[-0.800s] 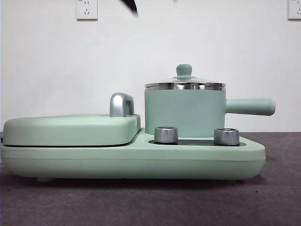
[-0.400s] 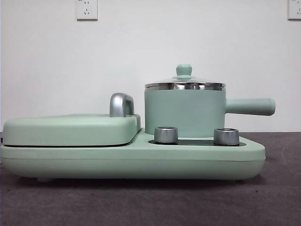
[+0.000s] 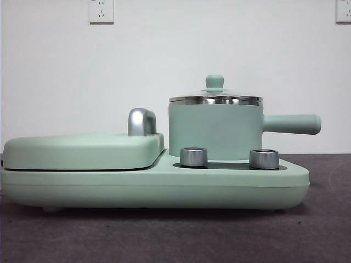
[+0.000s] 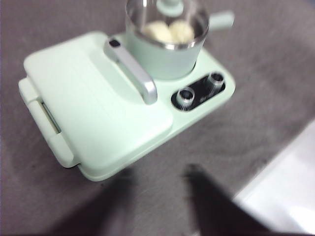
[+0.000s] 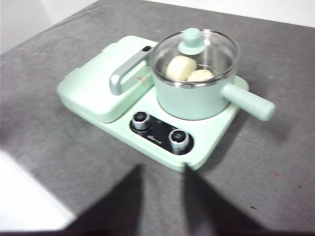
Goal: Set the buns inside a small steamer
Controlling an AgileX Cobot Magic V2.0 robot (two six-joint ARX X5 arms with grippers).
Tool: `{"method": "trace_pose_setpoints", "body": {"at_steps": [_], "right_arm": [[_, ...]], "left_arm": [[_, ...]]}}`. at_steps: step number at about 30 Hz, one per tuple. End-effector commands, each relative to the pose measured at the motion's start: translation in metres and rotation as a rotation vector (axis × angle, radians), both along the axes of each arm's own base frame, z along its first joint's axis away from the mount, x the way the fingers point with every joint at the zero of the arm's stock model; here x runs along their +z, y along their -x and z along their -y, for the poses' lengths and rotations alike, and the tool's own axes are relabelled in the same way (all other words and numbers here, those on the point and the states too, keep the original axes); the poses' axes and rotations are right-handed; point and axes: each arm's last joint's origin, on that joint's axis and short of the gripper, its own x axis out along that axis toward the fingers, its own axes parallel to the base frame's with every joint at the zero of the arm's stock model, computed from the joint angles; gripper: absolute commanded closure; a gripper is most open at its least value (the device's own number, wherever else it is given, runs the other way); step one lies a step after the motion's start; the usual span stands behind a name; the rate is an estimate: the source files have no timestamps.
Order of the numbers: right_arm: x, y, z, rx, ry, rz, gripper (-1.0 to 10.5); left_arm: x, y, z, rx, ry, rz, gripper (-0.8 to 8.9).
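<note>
I see the tabletop (image 5: 59, 54), the small steamer (image 5: 193, 96) seated on its cooker base, lid on, both buns (image 5: 180, 67) inside, so it looks done. My left gripper (image 4: 157, 196) and right gripper (image 5: 161, 196) hover apart, empty, jaws partly open and closing.

- The small steamer (image 3: 215, 130) is coloured mint green, with a steel rim and a green-knobbed glass lid (image 5: 193, 45).
- Two cream-white buns (image 5: 189, 70) are seen inside.
- The griddle cover (image 3: 82, 150) is mint green, its handle (image 3: 141, 121) chrome.
- The table (image 3: 175, 235) is dark grey.
</note>
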Motion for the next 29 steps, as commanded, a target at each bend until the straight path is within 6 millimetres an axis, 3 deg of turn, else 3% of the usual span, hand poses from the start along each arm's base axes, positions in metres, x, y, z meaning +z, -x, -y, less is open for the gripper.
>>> {"method": "trace_pose_setpoints", "body": {"at_steps": [1,10,21,24,29], "right_arm": [[0.003,0.0,0.0,0.01,-0.013,0.013,9.3],[0.003,0.0,0.0,0.003,-0.012,0.015,9.3],[0.003,0.0,0.0,0.003,-0.012,0.015,9.3],[0.003,0.0,0.0,0.003,-0.013,0.015,9.3],[0.003,0.0,0.0,0.003,-0.012,0.015,9.3]], "left_arm": [[-0.011,0.008,-0.007,0.015,0.06,0.02,8.07],[-0.015,0.026,-0.024,0.013,0.115,0.08,8.07],[-0.019,0.026,-0.025,0.072,0.116,0.087,8.07],[-0.028,0.019,-0.023,0.16,0.1,0.076,8.07],[-0.062,0.002,-0.024,0.392,0.095,0.131,8.07]]}}
